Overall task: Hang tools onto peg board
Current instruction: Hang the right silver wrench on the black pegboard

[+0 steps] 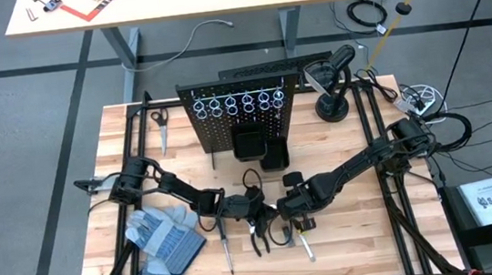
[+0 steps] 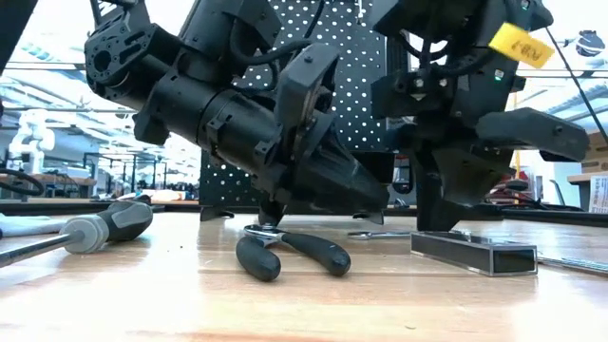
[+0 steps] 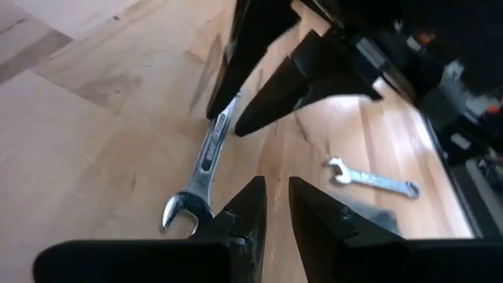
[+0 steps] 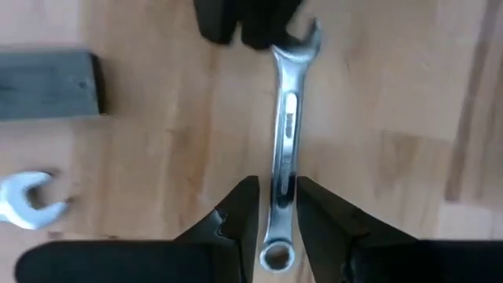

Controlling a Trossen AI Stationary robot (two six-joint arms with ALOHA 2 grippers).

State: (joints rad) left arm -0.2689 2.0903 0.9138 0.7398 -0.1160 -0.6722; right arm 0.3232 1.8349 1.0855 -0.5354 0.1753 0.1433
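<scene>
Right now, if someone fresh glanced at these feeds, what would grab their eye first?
Both arms meet low over the table's front centre, the right end effector straddling a silver wrench that lies flat on the wood, the left end effector just opposite at its open end. Behind them stands the black peg board, silver rings hanging on it in a row. Grey-and-blue gloves lie at front left.

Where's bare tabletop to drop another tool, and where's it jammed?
Free: the front right corner of the table, right of the wrenches; the left strip between the scissors and the gloves. Crowded: front centre, where the left gripper and right gripper meet over pliers, and before the peg board.
</scene>
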